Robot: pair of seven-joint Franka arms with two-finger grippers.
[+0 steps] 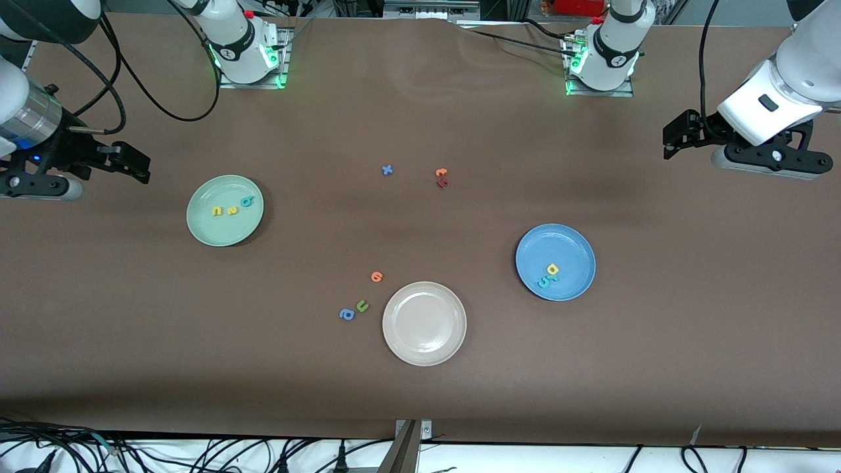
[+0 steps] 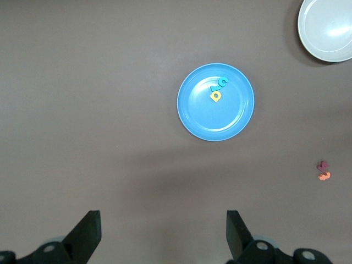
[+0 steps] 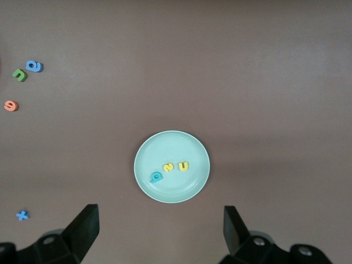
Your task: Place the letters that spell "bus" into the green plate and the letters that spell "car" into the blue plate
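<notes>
both arms parked high at the table ends, nothing held.

right gripper (image 1: pixel 135 164) sits up over the bare brown table (image 1: pixel 420 394) at the right arm's end, just off the rim of the round pale mint-green plate (image 1: pixel 197 226); its fingers (image 3: pixel 82 228) are spread wide with nothing between them. left gripper (image 1: pixel 677 135) hangs over the left arm's end of the table, well apart from the round mid-blue plate (image 1: pixel 571 246); its fingers (image 2: pixel 88 234) are spread wide too, empty.

green plate holds three tiny toy letters in a row: teal "b" (image 1: pixel 246 202), yellow "s" (image 1: pixel 231 210), yellow "u" (image 1: pixel 216 211).

blue plate holds three letters bunched together, touching or nearly so: yellow "a" (image 1: pixel 553 269), teal "r" (image 1: pixel 552 278), teal "c" (image 1: pixel 544 283).

round beige plate (image 1: pixel 394 328) sits nearest the front camera, between the two coloured plates, nothing in it.

loose on the table: small orange letter (image 1: pixel 376 276), green "u" (image 1: pixel 363 305) and blue "a" (image 1: pixel 347 315) just beside the beige plate, toward the right arm's end. farther from the camera, mid-table: small blue cross-shaped letter (image 1: pixel 387 170), and an orange letter (image 1: pixel 441 173) touching a dark red letter (image 1: pixel 442 184).
</notes>
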